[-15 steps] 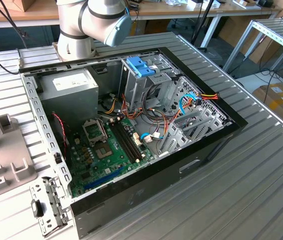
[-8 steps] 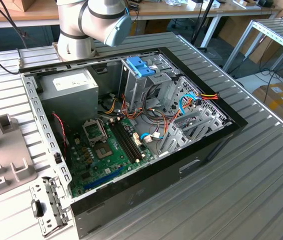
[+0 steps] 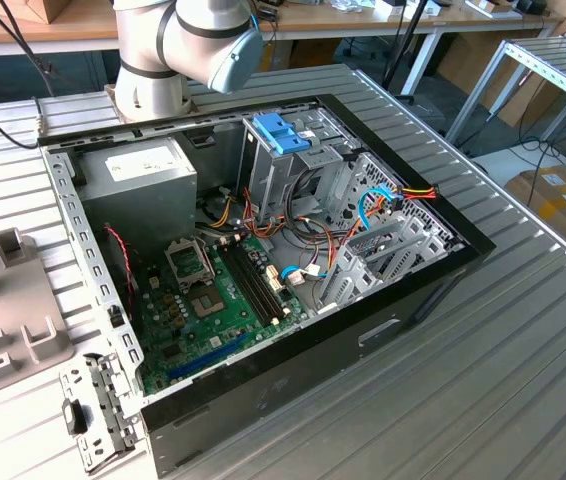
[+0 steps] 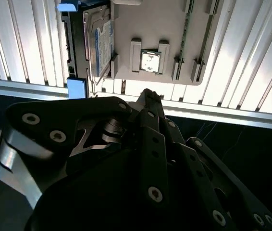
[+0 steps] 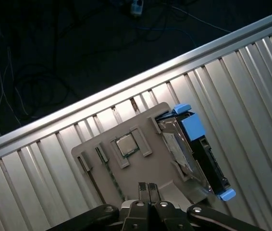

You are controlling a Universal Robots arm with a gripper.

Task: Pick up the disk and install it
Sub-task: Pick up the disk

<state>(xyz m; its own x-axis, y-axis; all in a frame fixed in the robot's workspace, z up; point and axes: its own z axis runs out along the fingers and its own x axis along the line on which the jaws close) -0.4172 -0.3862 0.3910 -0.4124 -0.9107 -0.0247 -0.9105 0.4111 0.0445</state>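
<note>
The disk (image 4: 99,42) (image 5: 190,155) stands on its long edge in a slot of a grey parts holder (image 4: 174,19) (image 5: 150,171) on the ribbed metal table. It has a dark casing, a white and blue label and blue plastic end pieces (image 4: 77,87) (image 5: 192,126). My gripper (image 4: 148,92) (image 5: 146,185) hovers above the holder, a little to one side of the disk and not touching it. Its fingers are shut together with nothing between them. The open computer case (image 3: 293,352) lies in the middle of the exterior view.
The holder also carries a processor chip (image 4: 150,61) (image 5: 125,145) and a green memory stick (image 4: 187,24). Inside the case are a drive cage with a light-blue top (image 3: 281,135), a grey power-supply box (image 3: 148,172) and the motherboard (image 3: 213,300). A loose metal bracket (image 3: 93,412) lies by the case.
</note>
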